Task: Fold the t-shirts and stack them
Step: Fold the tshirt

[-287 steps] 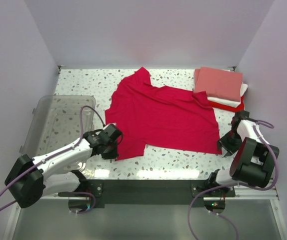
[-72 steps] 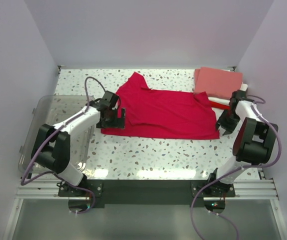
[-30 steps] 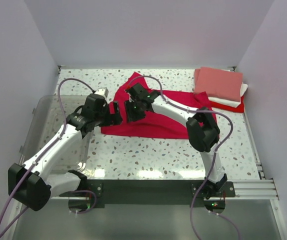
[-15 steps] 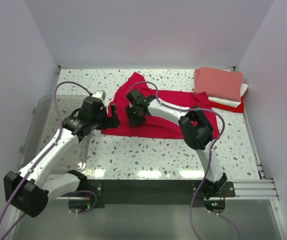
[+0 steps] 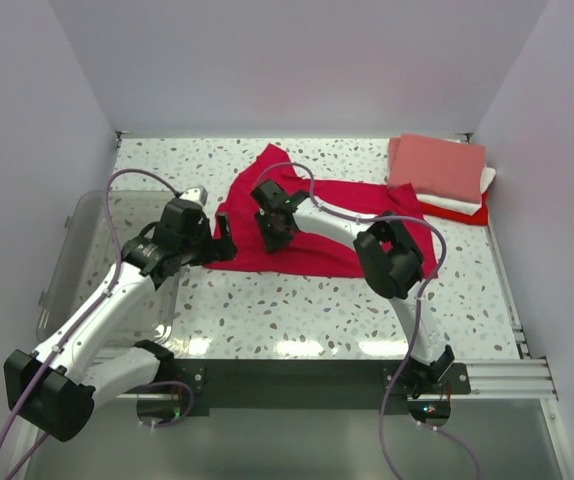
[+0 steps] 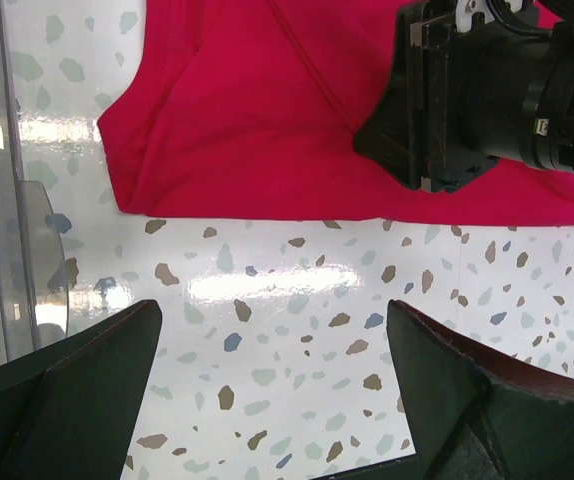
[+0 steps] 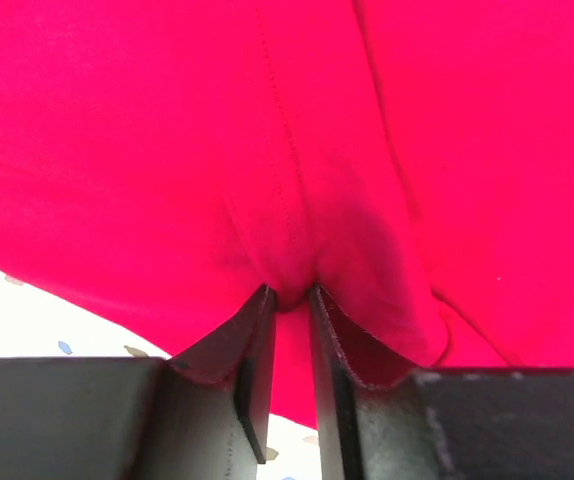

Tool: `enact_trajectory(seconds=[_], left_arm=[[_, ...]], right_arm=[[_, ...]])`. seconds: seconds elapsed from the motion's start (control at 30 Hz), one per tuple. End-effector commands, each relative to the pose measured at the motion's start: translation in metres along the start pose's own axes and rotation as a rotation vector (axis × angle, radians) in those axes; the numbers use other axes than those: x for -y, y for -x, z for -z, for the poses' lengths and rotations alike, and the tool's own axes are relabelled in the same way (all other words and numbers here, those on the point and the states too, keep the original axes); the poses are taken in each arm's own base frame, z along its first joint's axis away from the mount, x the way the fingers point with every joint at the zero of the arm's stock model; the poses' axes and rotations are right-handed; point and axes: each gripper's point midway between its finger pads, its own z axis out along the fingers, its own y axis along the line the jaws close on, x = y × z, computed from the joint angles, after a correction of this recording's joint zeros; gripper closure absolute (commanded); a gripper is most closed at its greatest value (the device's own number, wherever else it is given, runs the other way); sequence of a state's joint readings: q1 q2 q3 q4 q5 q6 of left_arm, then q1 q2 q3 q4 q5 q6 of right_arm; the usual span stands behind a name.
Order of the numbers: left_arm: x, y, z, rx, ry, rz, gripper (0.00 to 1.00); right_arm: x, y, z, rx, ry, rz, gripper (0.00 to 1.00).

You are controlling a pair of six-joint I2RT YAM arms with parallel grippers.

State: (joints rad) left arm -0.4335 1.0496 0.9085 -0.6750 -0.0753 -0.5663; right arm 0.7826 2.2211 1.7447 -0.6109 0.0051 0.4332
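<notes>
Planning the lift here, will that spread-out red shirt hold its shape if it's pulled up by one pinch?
Probably not: the red shirt puckers into a ridge at the right gripper, so it looks floppy and should drape. It seems light, thin cloth lying flat, and would likely slide across the glossy table.

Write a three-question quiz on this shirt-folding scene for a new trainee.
1. True or false: the left gripper is gripping the crimson t-shirt.
2. Which colour lies on top of the stack of folded shirts? A) white B) salmon-pink C) red
3. In a few words: what is caught between the fingers of the right gripper?

Key
1. False: it is open, off the shirt's near left edge, with nothing between its fingers.
2. B
3. A pinched-up fold of the crimson t-shirt.
</notes>
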Motion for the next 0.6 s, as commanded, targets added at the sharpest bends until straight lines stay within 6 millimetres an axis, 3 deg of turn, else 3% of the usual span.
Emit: enact_trajectory(seconds=[0.0,0.43,0.57], left_arm=[[0.000,0.001,0.004,0.016,0.000,0.018,0.00],[-0.002,-0.009,0.003,-0.003,-0.009,0.029,0.00],[-0.004,-0.011,0.004,-0.006,-0.005,0.030,0.00]], right_arm=[[0.004,0.014,0.004,0.028,-0.040,-0.003,0.80],[0.000,0.045,0.047,0.115,-0.060,-0.030,0.89],[0.013,0.056,0.049,0.120,-0.097,-0.041,0.89]])
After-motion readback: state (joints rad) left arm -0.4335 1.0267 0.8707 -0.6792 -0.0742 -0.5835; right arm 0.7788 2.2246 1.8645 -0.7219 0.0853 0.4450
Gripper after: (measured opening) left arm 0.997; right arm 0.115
